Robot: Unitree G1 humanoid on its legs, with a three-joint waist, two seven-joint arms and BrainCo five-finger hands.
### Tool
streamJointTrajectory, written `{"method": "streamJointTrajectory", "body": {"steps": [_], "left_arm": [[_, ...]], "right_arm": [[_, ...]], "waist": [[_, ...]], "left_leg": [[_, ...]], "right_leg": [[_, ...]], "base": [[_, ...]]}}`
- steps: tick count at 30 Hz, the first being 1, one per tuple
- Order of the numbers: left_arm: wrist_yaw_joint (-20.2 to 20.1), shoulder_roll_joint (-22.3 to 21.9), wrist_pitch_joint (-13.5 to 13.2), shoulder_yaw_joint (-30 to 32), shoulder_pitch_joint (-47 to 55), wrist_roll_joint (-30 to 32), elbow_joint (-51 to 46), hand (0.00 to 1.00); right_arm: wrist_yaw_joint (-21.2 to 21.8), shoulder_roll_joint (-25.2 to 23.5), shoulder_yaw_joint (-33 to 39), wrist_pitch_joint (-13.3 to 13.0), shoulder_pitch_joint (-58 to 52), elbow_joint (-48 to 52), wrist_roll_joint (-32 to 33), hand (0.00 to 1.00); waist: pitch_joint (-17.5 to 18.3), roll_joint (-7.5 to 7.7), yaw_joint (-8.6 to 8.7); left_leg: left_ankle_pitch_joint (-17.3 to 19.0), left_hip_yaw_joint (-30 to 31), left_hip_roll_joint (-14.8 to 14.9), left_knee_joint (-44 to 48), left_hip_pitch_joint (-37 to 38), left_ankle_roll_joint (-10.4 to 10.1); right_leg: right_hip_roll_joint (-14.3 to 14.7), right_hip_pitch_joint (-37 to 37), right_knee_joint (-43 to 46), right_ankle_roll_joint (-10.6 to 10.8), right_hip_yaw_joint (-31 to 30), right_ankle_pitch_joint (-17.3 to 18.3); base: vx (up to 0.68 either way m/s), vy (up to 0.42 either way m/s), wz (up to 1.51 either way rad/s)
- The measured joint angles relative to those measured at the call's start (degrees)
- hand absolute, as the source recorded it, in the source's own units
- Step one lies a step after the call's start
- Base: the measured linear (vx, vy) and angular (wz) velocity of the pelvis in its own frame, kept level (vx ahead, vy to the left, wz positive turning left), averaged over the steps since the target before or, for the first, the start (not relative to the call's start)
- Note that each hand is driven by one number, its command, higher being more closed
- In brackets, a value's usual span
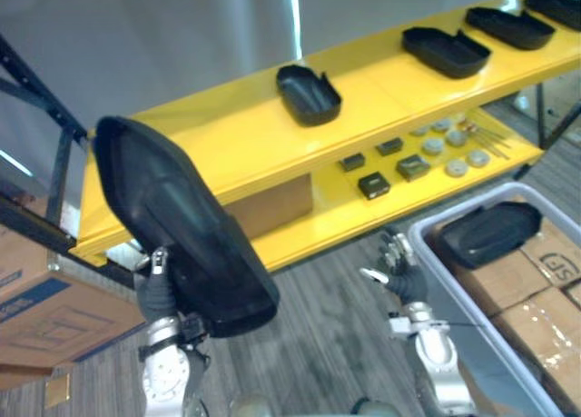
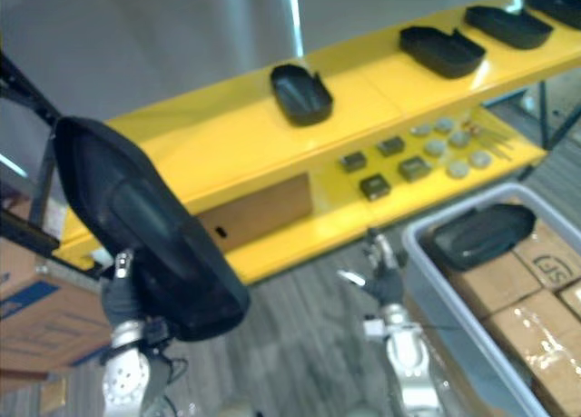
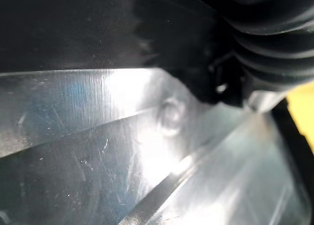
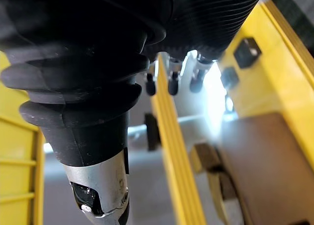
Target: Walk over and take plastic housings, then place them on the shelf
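My left hand [image 1: 160,285] is up, clasping one housing [image 1: 182,226]; my right hand [image 1: 399,270] hangs low, fingers slack, empty. At least three more housings [image 1: 309,94] on the shelf [image 1: 236,144], one in the bin [image 1: 472,317].

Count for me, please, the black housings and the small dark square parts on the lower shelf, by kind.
Black housings: 6, one held in the left hand
Small dark square parts: 4
Total: 10

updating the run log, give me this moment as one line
left hand: holding black housing up before yellow shelf | right hand: open, empty | grey bin: second housing inside
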State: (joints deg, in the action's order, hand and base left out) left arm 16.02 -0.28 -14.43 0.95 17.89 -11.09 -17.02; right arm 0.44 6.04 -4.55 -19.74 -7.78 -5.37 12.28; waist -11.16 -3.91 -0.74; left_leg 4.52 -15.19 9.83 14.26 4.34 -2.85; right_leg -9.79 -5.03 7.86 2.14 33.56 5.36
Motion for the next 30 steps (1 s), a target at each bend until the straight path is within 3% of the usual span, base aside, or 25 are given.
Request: {"method": "streamJointTrajectory", "body": {"steps": [3,9,13,14,16,19,24,30], "left_arm": [[-1.4,0.0,0.0,-0.7,0.1,-0.3,0.3,1.0],[-2.4,2.7,0.0,-4.0,0.1,0.1,0.3,1.0],[-2.8,3.6,0.0,-4.1,0.0,0.2,0.3,1.0],[-3.1,3.9,0.0,-4.3,-0.2,0.2,0.3,1.0],[-3.2,4.3,-0.1,-4.5,-1.0,0.4,0.3,1.0],[-2.2,4.5,0.0,-4.4,-2.3,0.5,0.3,1.0],[0.6,4.3,0.0,-4.5,-2.2,0.9,0.3,1.0],[0.9,4.3,0.1,-4.6,-2.4,4.5,0.2,1.0]], "right_arm": [[-0.6,-1.2,0.1,0.0,-0.1,0.3,-0.5,0.0],[-4.7,-1.2,0.2,-0.1,-0.1,0.4,-2.4,0.0],[-5.4,-1.6,2.0,-0.1,-3.2,0.8,-0.6,0.0],[-5.3,-1.9,3.2,-0.1,-5.2,1.6,0.3,0.0],[-5.2,-2.6,5.1,-0.2,-8.2,3.5,0.5,0.0],[-3.2,-3.1,5.6,-0.2,-8.7,3.8,1.4,0.0],[-1.8,-3.6,5.2,-0.2,-8.7,3.9,1.5,0.0],[-1.9,-3.2,4.2,-0.1,-8.7,3.8,1.7,0.0]], "waist": [[1.0,0.88,0.03],[1.2,0.78,-0.06],[1.2,0.87,0.11],[1.2,0.87,0.24],[1.0,1.24,1.53],[0.7,2.93,1.57],[0.7,3.06,1.63],[1.0,2.7,1.71]], "left_leg": [[-1.5,-1.1,-2.2,-7.3,2.7,-2.2],[-1.6,0.4,-4.3,-11.5,4.1,-2.4],[-0.8,0.8,-5.0,-12.3,4.5,-1.1],[-0.6,1.1,-4.9,-12.3,4.2,-0.7],[-0.5,3.7,-4.9,-12.6,3.5,-0.6],[-0.4,3.7,-5.6,-13.9,2.7,-0.6],[-0.9,3.3,-5.9,-13.9,2.6,-1.3],[-1.9,3.0,-4.3,-14.6,2.7,-2.6]], "right_leg": [[-1.3,-0.3,-0.8,1.3,1.5,-1.2],[-2.2,-1.9,-2.7,1.8,1.7,-4.6],[-2.5,-1.4,-1.1,1.8,-4.0,-4.6],[-2.4,-0.8,0.1,1.8,-7.8,-4.5],[-2.5,-0.5,1.1,1.6,-11.5,-4.2],[-2.9,1.1,1.9,1.7,-14.5,-1.8],[-2.8,0.9,0.8,3.9,-17.5,-0.4],[-1.1,1.0,0.3,4.5,-17.8,-1.2]], "base": [[0.0,0.216,0.36],[-0.02,0.158,0.26],[-0.05,0.109,0.1],[-0.04,0.111,0.44],[-0.03,0.089,0.58],[-0.13,0.027,0.14],[-0.13,-0.026,-0.09],[-0.04,-0.046,-0.04]]}}
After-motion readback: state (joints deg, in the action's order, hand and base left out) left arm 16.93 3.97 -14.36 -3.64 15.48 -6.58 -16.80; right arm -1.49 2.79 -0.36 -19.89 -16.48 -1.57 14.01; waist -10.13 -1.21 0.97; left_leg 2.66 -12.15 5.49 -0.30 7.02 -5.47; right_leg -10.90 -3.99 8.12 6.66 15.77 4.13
